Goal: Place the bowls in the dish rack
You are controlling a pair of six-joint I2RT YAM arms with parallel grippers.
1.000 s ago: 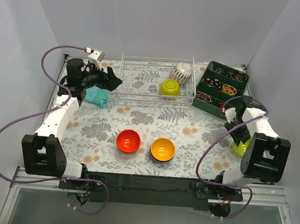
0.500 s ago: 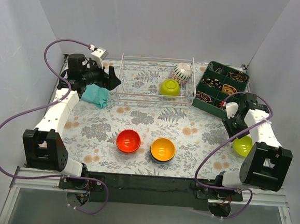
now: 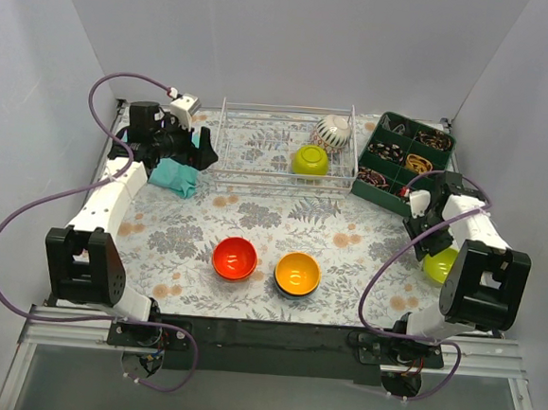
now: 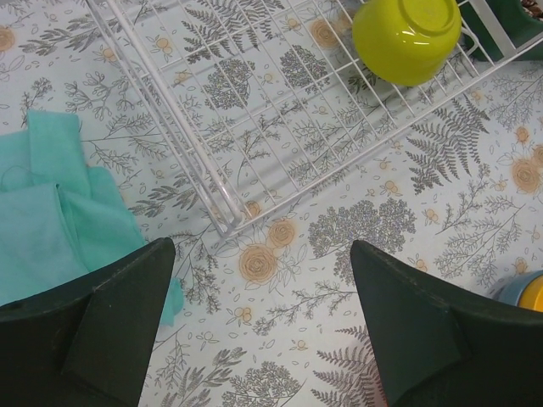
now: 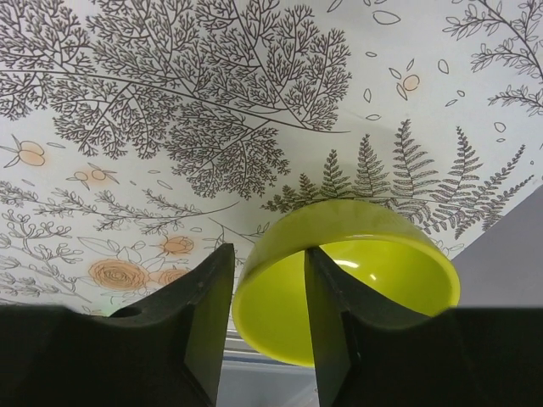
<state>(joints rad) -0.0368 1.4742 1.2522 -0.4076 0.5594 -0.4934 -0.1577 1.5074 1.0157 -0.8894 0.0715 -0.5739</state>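
Note:
The white wire dish rack [image 3: 259, 149] stands at the back and holds a lime-green bowl [image 3: 310, 159] and a cream-white bowl [image 3: 333, 130] tipped on its side. A red-orange bowl [image 3: 235, 258] and an orange-yellow bowl [image 3: 297, 272] sit near the front; the orange-yellow one rests on something blue. My right gripper [image 5: 267, 254] is closing on the rim of the second lime-green bowl [image 5: 373, 254], one finger outside and one inside, at the right edge [image 3: 438, 265]. My left gripper [image 4: 261, 250] is open and empty over the cloth by the rack's left corner [image 4: 212, 182].
A teal cloth [image 3: 175, 175] lies left of the rack, under my left gripper [image 3: 202, 150]. A dark green compartment tray [image 3: 403, 163] of small items stands right of the rack, just behind my right gripper [image 3: 432, 248]. White walls close in both sides.
The right arm has shifted slightly over the lime-green bowl, which stays at the right edge. The left arm has swung back a little; its gripper stays by the rack's left end.

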